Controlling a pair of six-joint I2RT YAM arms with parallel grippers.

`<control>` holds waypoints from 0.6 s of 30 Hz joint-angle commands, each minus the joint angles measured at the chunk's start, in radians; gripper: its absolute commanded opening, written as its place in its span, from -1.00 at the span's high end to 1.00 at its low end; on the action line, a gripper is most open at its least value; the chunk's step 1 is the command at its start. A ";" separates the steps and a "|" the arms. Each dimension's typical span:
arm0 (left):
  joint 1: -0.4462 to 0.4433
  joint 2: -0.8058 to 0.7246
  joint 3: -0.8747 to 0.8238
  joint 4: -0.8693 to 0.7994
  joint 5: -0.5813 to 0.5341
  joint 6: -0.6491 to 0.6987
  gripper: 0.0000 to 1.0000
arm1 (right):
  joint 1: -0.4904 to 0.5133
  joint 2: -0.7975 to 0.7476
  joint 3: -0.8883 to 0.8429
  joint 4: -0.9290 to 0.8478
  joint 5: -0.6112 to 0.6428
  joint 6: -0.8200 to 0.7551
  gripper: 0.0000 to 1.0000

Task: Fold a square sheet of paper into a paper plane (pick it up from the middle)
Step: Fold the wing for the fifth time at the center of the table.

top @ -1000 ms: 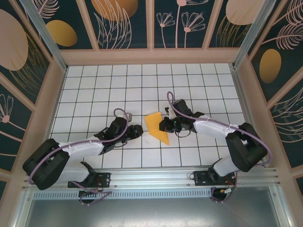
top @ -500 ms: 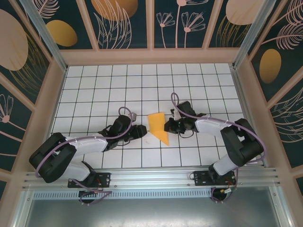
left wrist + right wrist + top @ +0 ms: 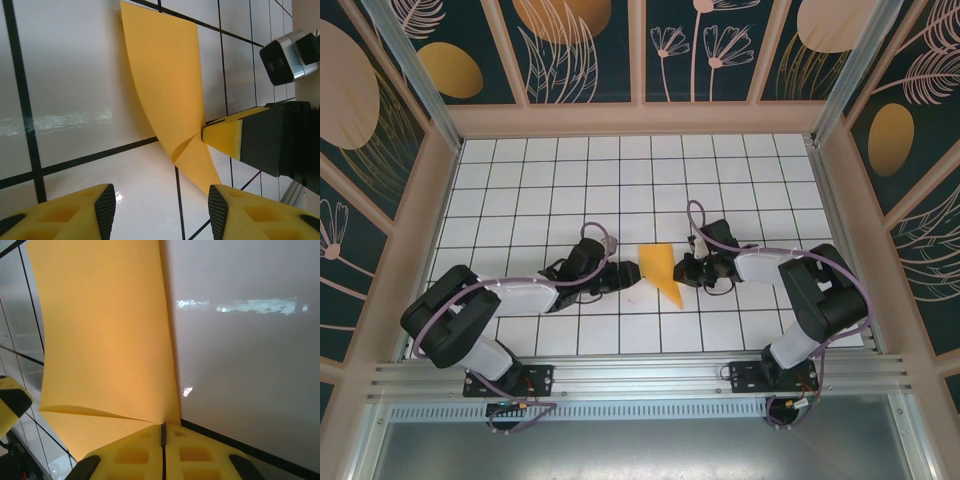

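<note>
I see my right tool (image 3: 163,431) pressed together, pinching the right edge of the folded square sheet of paper (image 3: 660,272) near the middle of the desk (image 3: 620,180). My left tool (image 3: 161,207) sits spread just left of it.

A white, glossy surface (image 3: 520,190) is seen, ruled into square tiles by a black grid (image 3: 24,100) and bounded at the back and sides by a pale wooden frame (image 3: 640,120). Streaks of light are reflected in it in both wrist views. A folded orange-yellow paper (image 3: 660,270) is found near the middle, somewhat towards the near edge, with its narrow point directed at that edge. The broad part is bowed rather than flat, and a crease is seen where it narrows. How much of it touches the surface cannot be told.
</note>
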 commanded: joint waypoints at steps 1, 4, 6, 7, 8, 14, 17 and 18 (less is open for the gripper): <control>0.005 0.039 0.034 0.061 0.034 -0.032 -0.12 | -0.009 0.014 -0.024 0.027 -0.008 -0.008 0.82; 0.003 0.073 0.060 0.071 0.040 -0.044 -0.15 | -0.012 0.015 -0.027 0.029 -0.010 -0.008 0.82; 0.001 0.093 0.075 0.071 0.039 -0.050 -0.15 | -0.013 0.016 -0.027 0.030 -0.011 -0.008 0.82; -0.001 0.104 0.080 0.067 0.035 -0.056 -0.15 | -0.012 0.016 -0.028 0.031 -0.011 -0.009 0.82; -0.001 0.112 0.085 0.066 0.030 -0.062 -0.16 | -0.013 0.015 -0.029 0.030 -0.010 -0.010 0.82; -0.023 0.168 0.127 0.061 0.029 -0.080 -0.16 | -0.015 0.021 -0.032 0.035 -0.011 -0.009 0.82; -0.031 0.202 0.148 0.068 0.031 -0.089 -0.10 | -0.015 0.026 -0.031 0.038 -0.015 -0.008 0.81; -0.034 0.215 0.156 0.070 0.033 -0.091 -0.09 | -0.014 0.028 -0.032 0.042 -0.015 -0.008 0.81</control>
